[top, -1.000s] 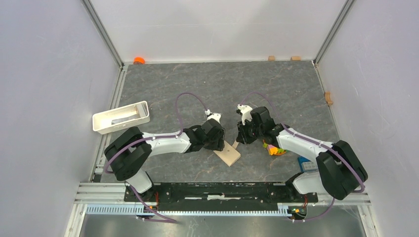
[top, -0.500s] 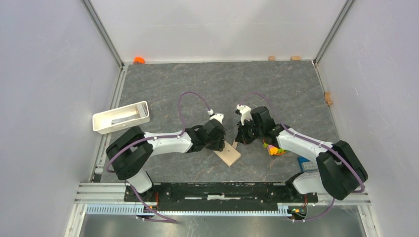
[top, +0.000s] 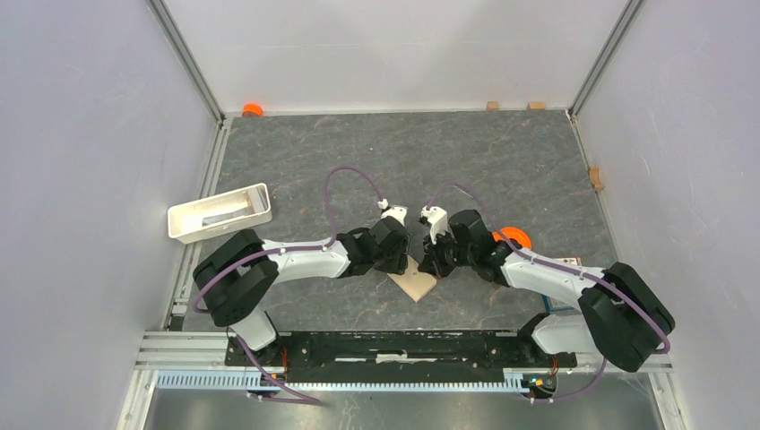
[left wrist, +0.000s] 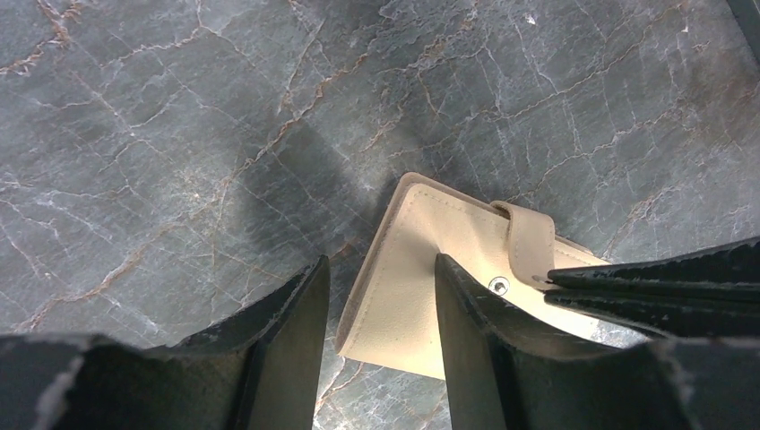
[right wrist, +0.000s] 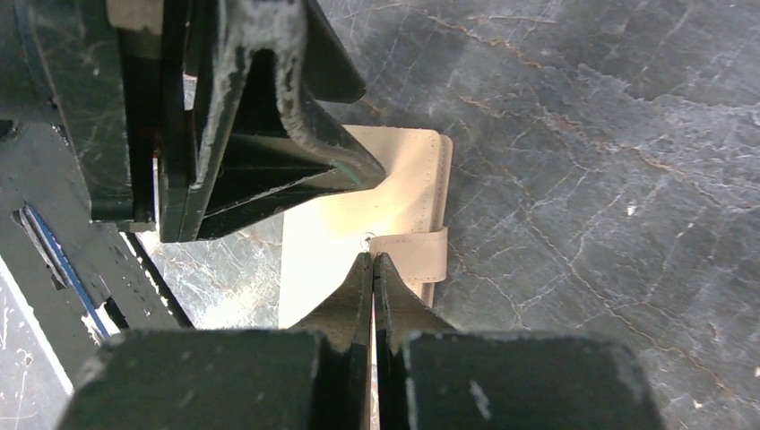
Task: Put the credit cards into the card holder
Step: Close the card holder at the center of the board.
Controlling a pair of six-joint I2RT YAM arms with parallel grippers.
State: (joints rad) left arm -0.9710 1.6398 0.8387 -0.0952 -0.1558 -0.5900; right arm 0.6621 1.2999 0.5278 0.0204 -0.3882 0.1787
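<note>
The card holder (top: 414,287) lies closed and flat on the table (top: 403,161), near its front edge. The left gripper (left wrist: 381,262) stands part open, straddling the holder's left edge. The right gripper (right wrist: 373,260) is closed, tips at the snap tab (right wrist: 417,253), possibly pinching it. The white tray (top: 220,212) sits well apart, at the left margin.

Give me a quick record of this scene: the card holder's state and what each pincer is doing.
card holder: flat on the table, folded shut, beige side up
snap tab: lying across the holder's face
left pincer: open, straddling the holder's edge
right pincer: shut, tips at the tab's end; grip on it unclear
white tray: far left, apart from both arms
</note>
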